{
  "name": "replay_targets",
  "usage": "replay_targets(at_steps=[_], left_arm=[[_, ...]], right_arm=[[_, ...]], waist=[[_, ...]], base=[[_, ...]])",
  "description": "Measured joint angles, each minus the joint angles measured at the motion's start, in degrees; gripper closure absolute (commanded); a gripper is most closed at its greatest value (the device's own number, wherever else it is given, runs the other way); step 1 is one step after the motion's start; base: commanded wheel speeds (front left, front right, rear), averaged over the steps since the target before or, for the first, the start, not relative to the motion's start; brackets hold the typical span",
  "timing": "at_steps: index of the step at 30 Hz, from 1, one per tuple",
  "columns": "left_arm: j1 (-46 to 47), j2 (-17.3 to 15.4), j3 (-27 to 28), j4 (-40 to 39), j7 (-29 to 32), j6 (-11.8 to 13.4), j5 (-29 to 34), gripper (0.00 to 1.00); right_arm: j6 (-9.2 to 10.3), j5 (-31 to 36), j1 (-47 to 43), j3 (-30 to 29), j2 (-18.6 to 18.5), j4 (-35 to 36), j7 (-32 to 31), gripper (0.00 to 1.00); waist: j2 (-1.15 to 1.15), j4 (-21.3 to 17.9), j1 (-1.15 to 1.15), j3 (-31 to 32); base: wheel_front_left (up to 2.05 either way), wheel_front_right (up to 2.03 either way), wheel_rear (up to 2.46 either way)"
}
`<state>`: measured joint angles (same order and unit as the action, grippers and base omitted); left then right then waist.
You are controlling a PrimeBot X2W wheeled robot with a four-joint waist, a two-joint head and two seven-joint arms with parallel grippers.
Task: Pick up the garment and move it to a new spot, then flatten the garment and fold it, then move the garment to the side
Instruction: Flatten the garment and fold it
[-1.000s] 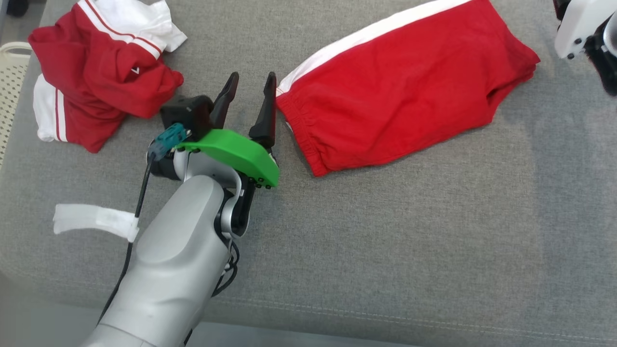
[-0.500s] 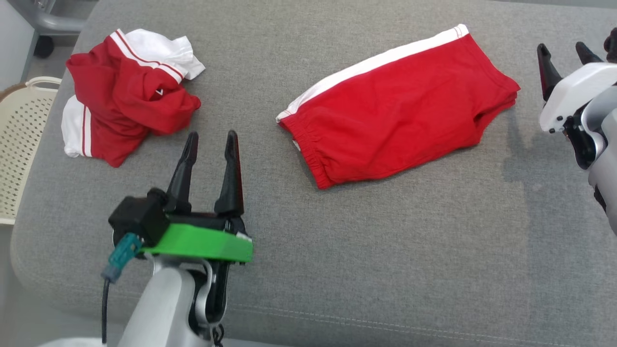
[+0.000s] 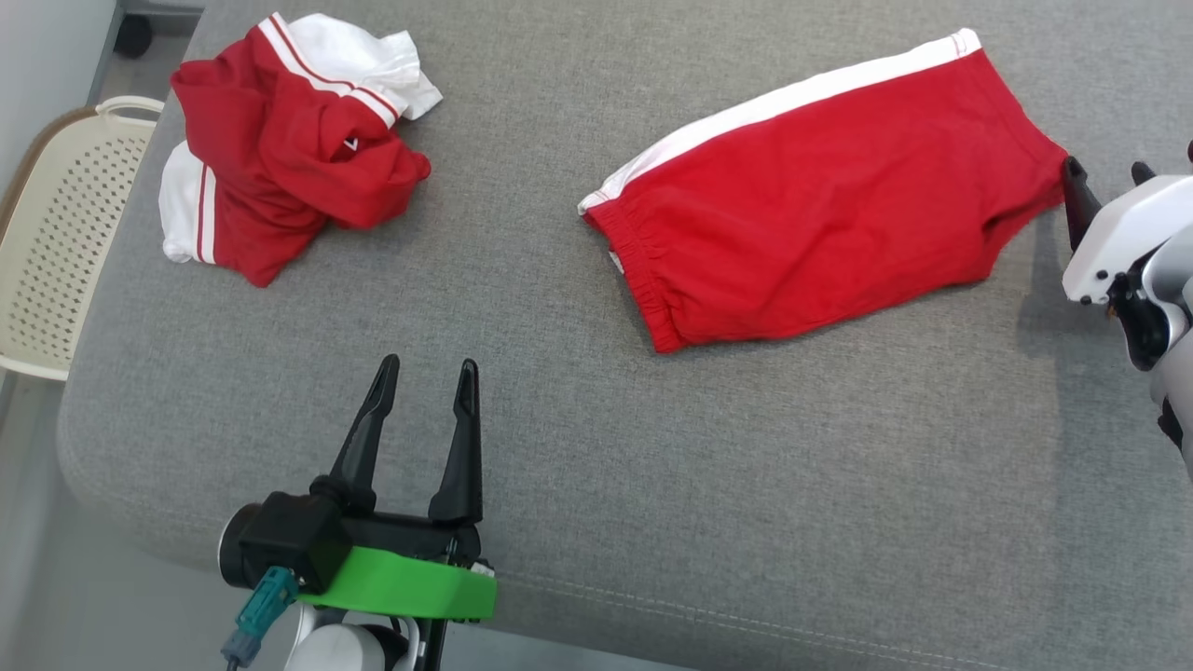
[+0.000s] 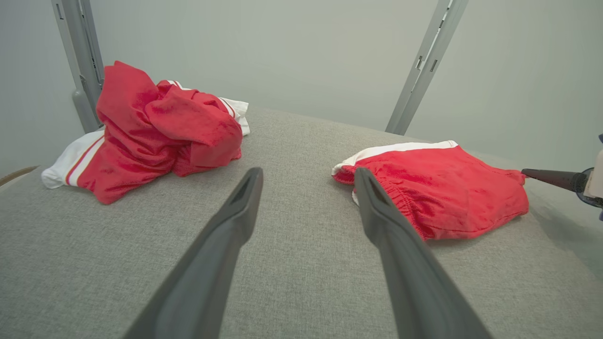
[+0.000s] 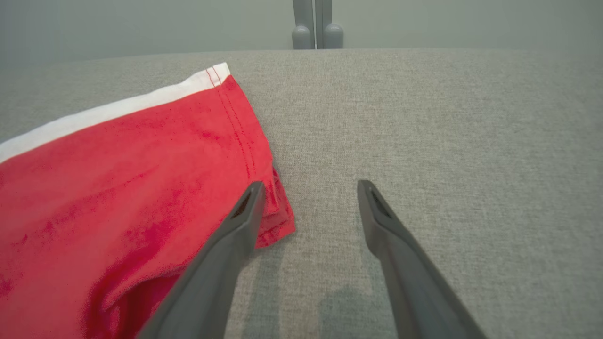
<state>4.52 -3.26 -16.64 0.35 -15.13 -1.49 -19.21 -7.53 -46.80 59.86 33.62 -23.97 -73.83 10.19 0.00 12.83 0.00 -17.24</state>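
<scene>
A folded pair of red shorts [image 3: 820, 196] with a white side stripe lies flat on the grey cushion, right of centre. A second red and white garment [image 3: 289, 158] sits crumpled at the far left. My left gripper [image 3: 429, 363] is open and empty near the front edge, well short of both garments. In the left wrist view its fingers [image 4: 307, 173] frame bare cushion between the crumpled garment [image 4: 160, 136] and the shorts [image 4: 447, 188]. My right gripper [image 3: 1104, 168] is open at the shorts' right end. In the right wrist view [image 5: 310, 184] its left finger overlaps the corner of the shorts [image 5: 118, 188].
A cream perforated basket [image 3: 56, 233] stands on the floor beyond the left edge of the cushion [image 3: 746, 466]. Grey metal posts [image 4: 424, 61] rise behind the far edge. The cushion's stitched front edge runs just ahead of my left wrist.
The head camera has shifted. My left gripper has drawn back from the shorts' waistband toward the front edge, still open. My right gripper has come in beside the shorts' right end.
</scene>
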Motion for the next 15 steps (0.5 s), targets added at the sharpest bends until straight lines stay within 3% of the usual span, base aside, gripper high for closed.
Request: replay_targets(at_steps=[1,2,4,8,10,14,15], left_arm=[[-0.1,0.05,0.05,-0.08,0.0,-0.01,0.38,0.0],[-0.1,0.07,0.11,-0.22,0.0,-0.02,0.53,0.0],[-0.1,0.11,0.11,-0.24,0.0,-0.12,0.76,0.0],[-0.02,0.21,0.05,0.11,0.0,-0.55,0.81,0.0],[0.0,0.24,-0.13,0.31,0.0,-0.63,1.14,0.0],[0.17,0.29,-0.67,0.46,0.0,-1.0,1.3,0.0],[0.22,0.3,-0.86,0.48,0.0,-1.03,1.47,0.0]], right_arm=[[0.0,0.08,-0.85,-0.54,0.01,-0.01,-1.31,0.0],[0.0,0.11,-1.35,-0.81,0.01,-0.05,-2.01,0.08],[0.0,0.3,-2.07,-1.35,0.04,-0.09,-3.21,0.13],[0.0,0.74,-2.11,-2.58,0.76,-0.08,-3.55,0.02],[0.0,0.83,-2.11,-3.46,1.15,-0.08,-3.59,0.02],[0.0,0.77,-2.08,-5.03,1.7,-0.08,-4.19,0.08],[0.0,0.75,-2.02,-5.37,1.85,-0.07,-4.59,0.15]], waist=[[0.0,0.48,0.0,-0.69],[0.0,0.71,0.0,-0.99],[0.0,1.11,0.0,-1.53],[0.0,1.58,0.0,-2.08],[0.0,1.64,0.0,-2.07],[0.0,1.87,0.0,-2.19],[0.0,1.95,0.0,-2.23]], base=[[0.0,0.0,0.0],[0.0,0.0,0.0],[0.0,0.0,0.0],[0.0,0.0,0.0],[0.0,0.0,0.0],[0.0,0.0,0.0],[0.0,0.0,0.0]])
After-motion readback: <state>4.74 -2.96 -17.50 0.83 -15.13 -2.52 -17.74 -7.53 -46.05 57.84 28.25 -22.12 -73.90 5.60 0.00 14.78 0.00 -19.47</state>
